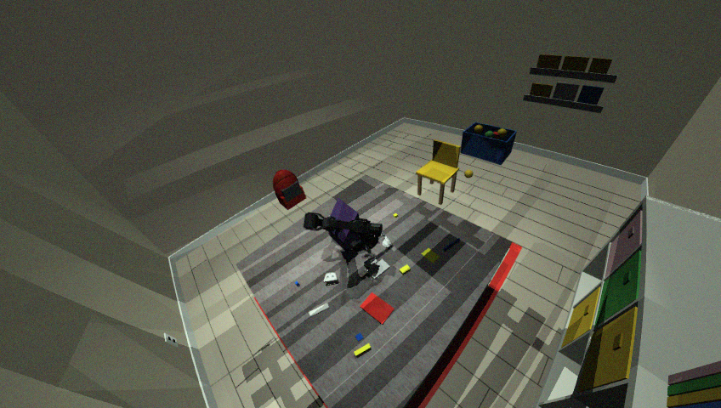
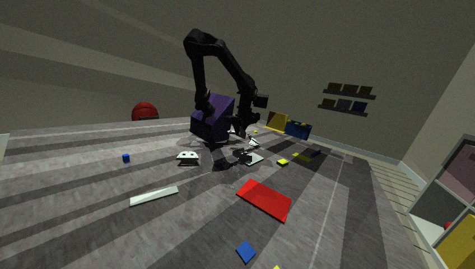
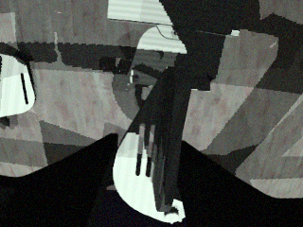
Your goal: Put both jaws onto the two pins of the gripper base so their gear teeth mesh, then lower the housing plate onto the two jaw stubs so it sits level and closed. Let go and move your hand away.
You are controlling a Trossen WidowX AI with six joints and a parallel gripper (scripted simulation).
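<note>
My gripper is shut on a jaw, a white rounded piece with two dark slots, seen partly edge-on and in shadow. It is held above the mat. The gripper base lies beyond the held jaw, partly hidden by it and by shadow; its pins are not clear. The other white jaw lies apart on the mat, at the left edge in the wrist view. The white housing plate with two holes stands apart to the left in the top and exterior views.
A flat white plate lies close beside the base. A purple block stands behind. A red plate, a white bar and a yellow block are nearby.
</note>
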